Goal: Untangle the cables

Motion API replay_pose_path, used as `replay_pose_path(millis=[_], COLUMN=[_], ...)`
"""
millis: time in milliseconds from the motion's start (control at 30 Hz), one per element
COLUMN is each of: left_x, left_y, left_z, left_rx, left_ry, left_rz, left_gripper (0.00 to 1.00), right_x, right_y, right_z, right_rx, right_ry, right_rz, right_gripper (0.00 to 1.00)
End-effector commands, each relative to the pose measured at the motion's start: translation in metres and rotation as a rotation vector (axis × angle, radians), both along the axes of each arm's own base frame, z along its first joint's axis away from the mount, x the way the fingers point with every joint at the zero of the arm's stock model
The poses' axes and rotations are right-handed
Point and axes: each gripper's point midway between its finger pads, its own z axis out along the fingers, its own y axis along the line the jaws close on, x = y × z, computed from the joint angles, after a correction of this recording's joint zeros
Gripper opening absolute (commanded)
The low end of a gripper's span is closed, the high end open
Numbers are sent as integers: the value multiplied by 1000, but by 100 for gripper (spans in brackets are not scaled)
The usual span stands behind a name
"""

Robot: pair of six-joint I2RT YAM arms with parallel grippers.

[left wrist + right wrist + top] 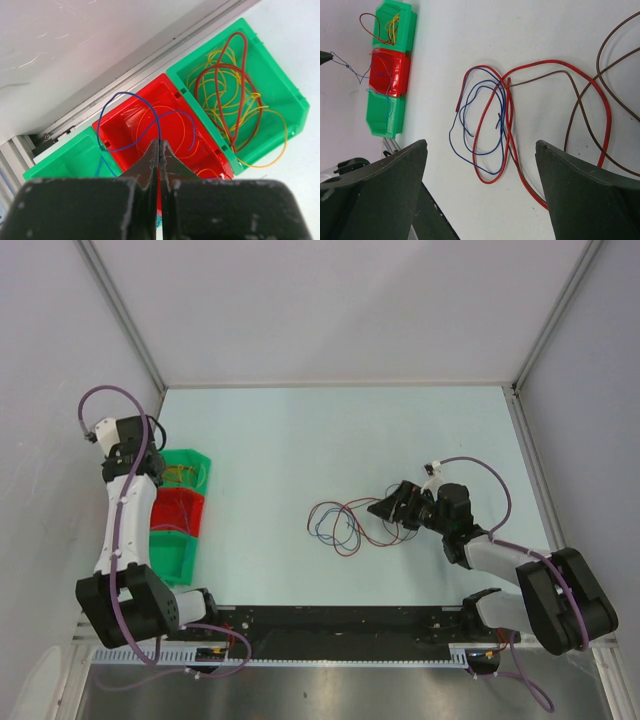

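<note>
A loose tangle of thin cables (338, 525), red, blue and maroon-brown, lies on the table at centre right. In the right wrist view a red cable (490, 180), blue cables (470, 150) and a brown cable (600, 60) overlap. My right gripper (385, 508) (481, 145) is open and empty, just right of the tangle and low over it. My left gripper (158, 472) (160, 145) is shut on a thin blue cable (127, 93), held above the red bin (205, 137). The blue cable loops up and hangs toward that bin.
Three bins stand in a row at the table's left edge: a far green bin (205, 460) (277, 62) with yellow and maroon cables, the red bin (165, 510) with orange cables, and a near green bin (180, 560) (60, 160). White walls enclose the table.
</note>
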Motion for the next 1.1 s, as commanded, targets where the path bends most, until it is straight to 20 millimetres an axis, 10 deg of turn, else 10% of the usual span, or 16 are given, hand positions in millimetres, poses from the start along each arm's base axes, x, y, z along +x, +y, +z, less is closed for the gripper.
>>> replay_pose_path(millis=[0,633,1067], left_x=[2,9,5], left_y=[15,7,0], left_z=[-7,-58,-45], left_rx=[22,-84,-103], left_ry=[-1,150,64], left_rz=[54,41,13], left_gripper=[0,2,42], right_x=[3,4,7], right_y=[2,0,-2], right_z=[12,10,6], right_rx=[28,35,36], right_ry=[-45,-32,-6], right_rz=[6,3,-20], right_gripper=[94,93,94])
